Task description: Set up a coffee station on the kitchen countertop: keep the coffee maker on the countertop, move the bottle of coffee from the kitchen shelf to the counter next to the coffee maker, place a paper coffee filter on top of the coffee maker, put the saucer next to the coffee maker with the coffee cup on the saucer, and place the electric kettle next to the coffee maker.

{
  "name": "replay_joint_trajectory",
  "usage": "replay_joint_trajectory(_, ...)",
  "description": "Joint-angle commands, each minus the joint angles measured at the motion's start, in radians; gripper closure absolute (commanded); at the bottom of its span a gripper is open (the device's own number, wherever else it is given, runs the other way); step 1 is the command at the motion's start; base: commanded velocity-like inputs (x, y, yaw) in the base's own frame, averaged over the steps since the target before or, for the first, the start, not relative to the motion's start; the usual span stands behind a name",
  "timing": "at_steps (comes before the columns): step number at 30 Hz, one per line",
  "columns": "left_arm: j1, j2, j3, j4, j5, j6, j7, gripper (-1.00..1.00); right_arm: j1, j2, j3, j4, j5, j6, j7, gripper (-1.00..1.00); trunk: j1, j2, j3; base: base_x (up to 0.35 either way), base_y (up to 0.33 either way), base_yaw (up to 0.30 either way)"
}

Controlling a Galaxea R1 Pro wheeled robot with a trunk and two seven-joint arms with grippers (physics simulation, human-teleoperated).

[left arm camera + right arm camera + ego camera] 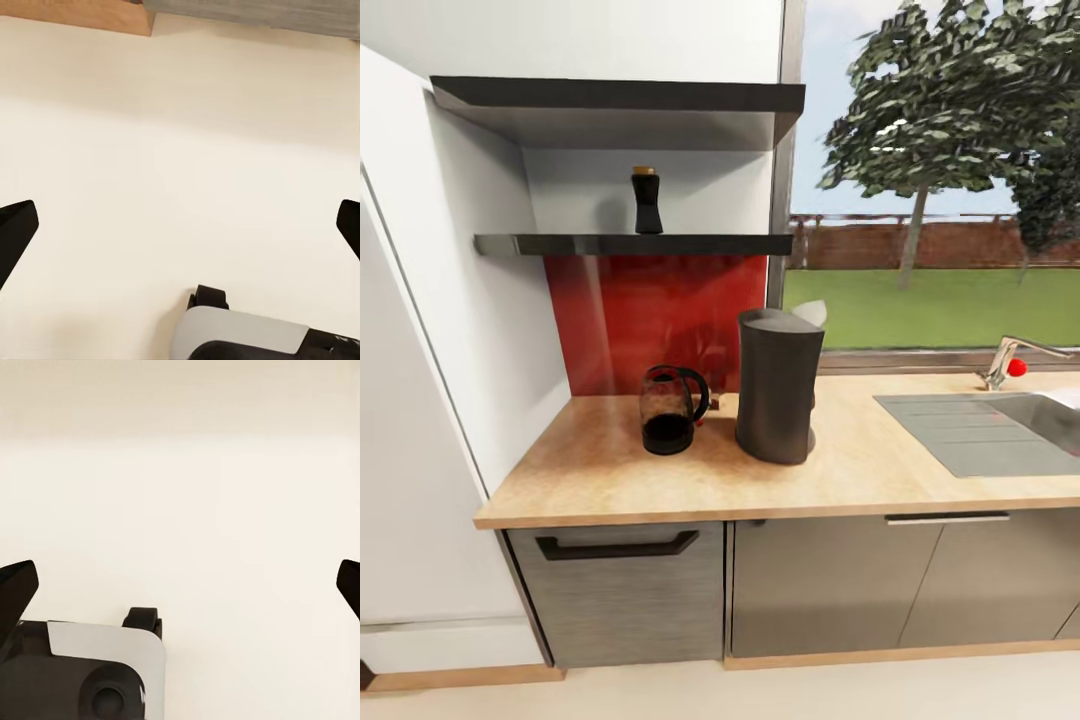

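The coffee maker (778,385) stands on the kitchen countertop (610,480), with a white pointed paper coffee filter (812,312) peeking over its top. Just to its left sits the electric kettle (670,408). The bottle of coffee (647,200) stands on the kitchen shelf (560,244) above them. The saucer and coffee cup are out of view. My left gripper (180,225) and right gripper (180,585) both hang open over the pale floor, fingertips (16,229) (16,585) far apart, nothing between them.
A thicker dark shelf (620,100) hangs above the thin one. A white tall cabinet (420,400) bounds the counter's left end. The steel sink (980,430) and tap (1010,360) lie to the right, with a white sliver (1065,396) at the frame edge. The robot's base (247,337) shows below the grippers.
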Motion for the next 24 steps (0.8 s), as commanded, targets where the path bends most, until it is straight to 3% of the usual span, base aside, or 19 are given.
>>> replay_joint_trajectory(1, 0.0, 0.0, 0.001, -0.001, 0.002, -0.001, 0.0, -1.0, -0.001, 0.001, 0.008, 0.004, -0.01, -0.005, 0.008, -1.0, -0.004, 0.006, 0.002, 0.0, 0.0, 0.0)
replay_joint_trajectory(7, 0.009, -0.02, -0.002, -0.024, -0.002, -0.024, 0.0, -1.0, -0.024, -0.001, 0.023, 0.008, -0.021, 0.011, 0.023, -1.0, -0.008, 0.013, 0.005, 0.0, 0.0, 0.0)
replay_joint_trajectory(24, 0.009, -0.02, -0.002, -0.099, -0.002, -0.026, 0.0, -1.0, -0.025, -0.001, 0.023, 0.008, -0.021, 0.011, 0.023, -1.0, -0.008, 0.013, 0.005, 0.0, 0.0, 0.0)
